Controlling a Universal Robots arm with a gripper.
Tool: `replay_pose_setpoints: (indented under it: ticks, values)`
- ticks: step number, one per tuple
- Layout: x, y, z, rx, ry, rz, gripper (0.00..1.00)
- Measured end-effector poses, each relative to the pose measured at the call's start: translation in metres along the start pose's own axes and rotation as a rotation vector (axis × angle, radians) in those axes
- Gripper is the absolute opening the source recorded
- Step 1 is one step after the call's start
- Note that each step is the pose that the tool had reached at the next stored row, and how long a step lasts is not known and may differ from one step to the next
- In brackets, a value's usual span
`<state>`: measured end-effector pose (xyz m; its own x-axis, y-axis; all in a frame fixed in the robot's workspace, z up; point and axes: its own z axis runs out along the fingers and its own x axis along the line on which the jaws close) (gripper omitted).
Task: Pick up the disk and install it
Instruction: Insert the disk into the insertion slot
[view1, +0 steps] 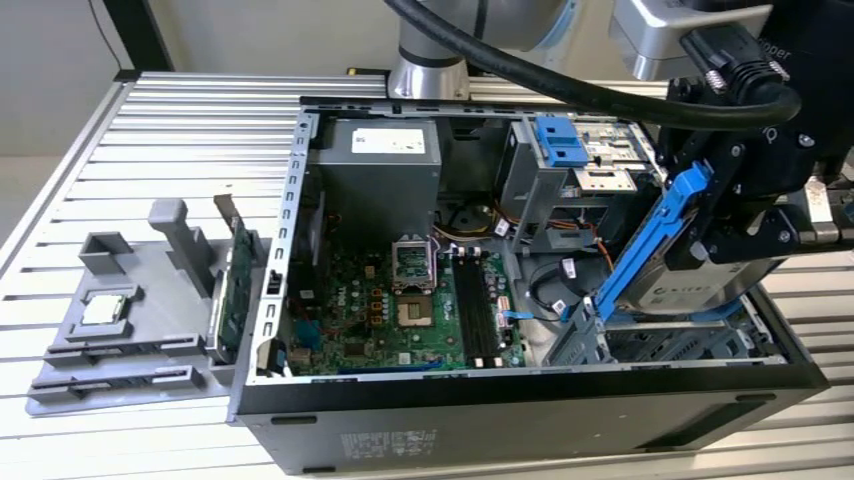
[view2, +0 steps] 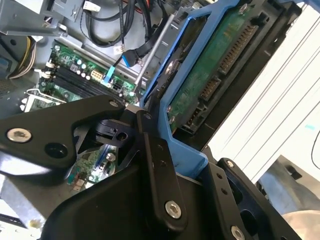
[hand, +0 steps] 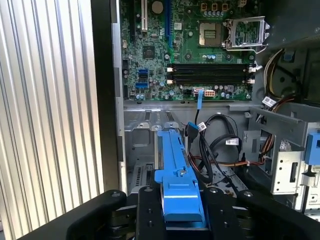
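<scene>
Exterior view, clock centred on the motherboard (view1: 400, 315), which lies flat inside the open case (view1: 534, 420). 12 o'clock: power supply (view1: 380, 165) against the case's far wall. 3 o'clock: disk (view1: 691, 285), tilted, its lower end over the drive cage (view1: 667, 348), not seated in it. 9 o'clock, outside the case on the table (view1: 174, 130): fixture (view1: 134, 350) carrying a processor chip (view1: 107, 308); a card (view1: 240, 290) stands upright between fixture and case wall. First wrist view: the disk's edge is clamped in the gripper (hand: 183, 197).
</scene>
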<state>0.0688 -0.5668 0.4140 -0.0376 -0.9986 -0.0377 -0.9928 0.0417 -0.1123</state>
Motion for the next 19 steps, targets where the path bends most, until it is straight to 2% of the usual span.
replay_pose_setpoints:
  ticks: [7, 9, 16, 19]
  values:
    - [0.0, -0.0005, 0.0023, -0.0003, -0.0017, 0.0, 0.0]
    - [0.0002, -0.0007, 0.0052, 0.0, -0.0036, 0.001, 0.0]
    - [0.0003, -0.0015, 0.0114, -0.0002, -0.0033, 0.001, 0.0]
    - [0.0004, -0.0012, 0.016, -0.0002, -0.0033, 0.002, 0.0]
